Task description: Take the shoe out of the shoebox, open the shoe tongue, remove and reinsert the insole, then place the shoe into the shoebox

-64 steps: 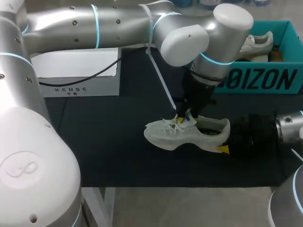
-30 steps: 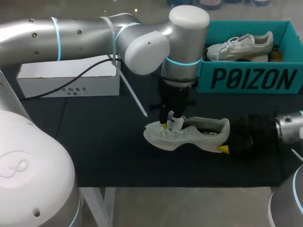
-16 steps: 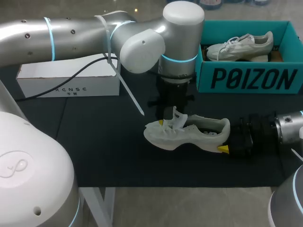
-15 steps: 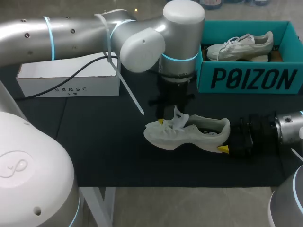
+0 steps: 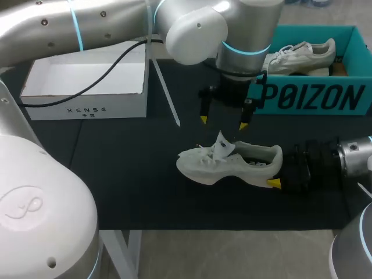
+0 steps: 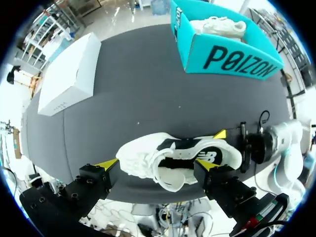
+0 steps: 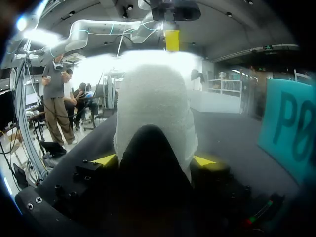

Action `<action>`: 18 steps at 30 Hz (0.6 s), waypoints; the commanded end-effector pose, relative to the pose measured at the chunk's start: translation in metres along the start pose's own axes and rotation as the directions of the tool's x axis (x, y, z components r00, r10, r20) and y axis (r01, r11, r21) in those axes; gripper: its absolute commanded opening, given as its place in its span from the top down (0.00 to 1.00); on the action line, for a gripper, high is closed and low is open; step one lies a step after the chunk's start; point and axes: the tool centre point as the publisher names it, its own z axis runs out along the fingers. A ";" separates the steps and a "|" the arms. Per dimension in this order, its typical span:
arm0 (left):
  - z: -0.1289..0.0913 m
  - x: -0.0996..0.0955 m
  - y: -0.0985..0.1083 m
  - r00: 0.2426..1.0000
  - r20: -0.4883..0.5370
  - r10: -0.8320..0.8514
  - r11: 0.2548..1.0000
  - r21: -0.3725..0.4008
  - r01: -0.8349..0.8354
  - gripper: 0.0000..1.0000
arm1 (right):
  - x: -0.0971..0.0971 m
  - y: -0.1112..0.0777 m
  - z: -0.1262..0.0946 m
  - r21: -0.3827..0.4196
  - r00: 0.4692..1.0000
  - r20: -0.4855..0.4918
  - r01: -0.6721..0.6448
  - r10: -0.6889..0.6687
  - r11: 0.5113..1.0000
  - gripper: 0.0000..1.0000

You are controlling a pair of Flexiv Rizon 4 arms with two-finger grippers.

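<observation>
My left pincer [image 5: 222,122] hangs empty, fingers spread wide, straight above the shoe [image 5: 232,163]. In its wrist view the shoe lies under and between the yellow tips [image 6: 106,164]. The raised tongue [image 5: 221,145] stands just under them. My right pincer [image 7: 155,160] clamps the heel [image 7: 153,98] from both sides, bracing the shoe on the table [image 5: 128,174].

I judge the shoe light, with a soft, floppy upper and tongue and a stiffer base. I cannot make out the insole in the dark opening. It is likely thin and bendy, best pinched at an edge. The shoebox [image 5: 314,96] sits just beyond my left pincer.
</observation>
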 end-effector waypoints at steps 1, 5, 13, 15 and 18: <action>-0.001 0.006 -0.002 0.988 0.064 0.138 0.990 0.014 -0.139 0.00 | 0.000 -0.005 0.005 0.002 1.000 0.000 -0.001 0.001 1.000 1.00; -0.001 0.006 -0.002 0.988 0.064 0.138 0.990 0.014 -0.139 0.00 | 0.000 -0.005 0.005 0.002 1.000 0.000 -0.001 0.001 1.000 1.00; -0.001 0.006 -0.002 0.988 0.064 0.138 0.990 0.014 -0.139 0.00 | 0.000 -0.005 0.005 0.002 1.000 0.000 -0.001 0.001 1.000 1.00; -0.001 0.006 -0.002 0.988 0.064 0.138 0.990 0.014 -0.139 0.00 | 0.000 -0.005 0.005 0.002 1.000 0.000 -0.001 0.001 1.000 1.00; 0.000 0.012 0.000 0.966 0.096 0.241 0.969 0.028 -0.245 0.00 | 0.000 -0.005 0.005 0.002 1.000 0.000 -0.001 0.001 1.000 1.00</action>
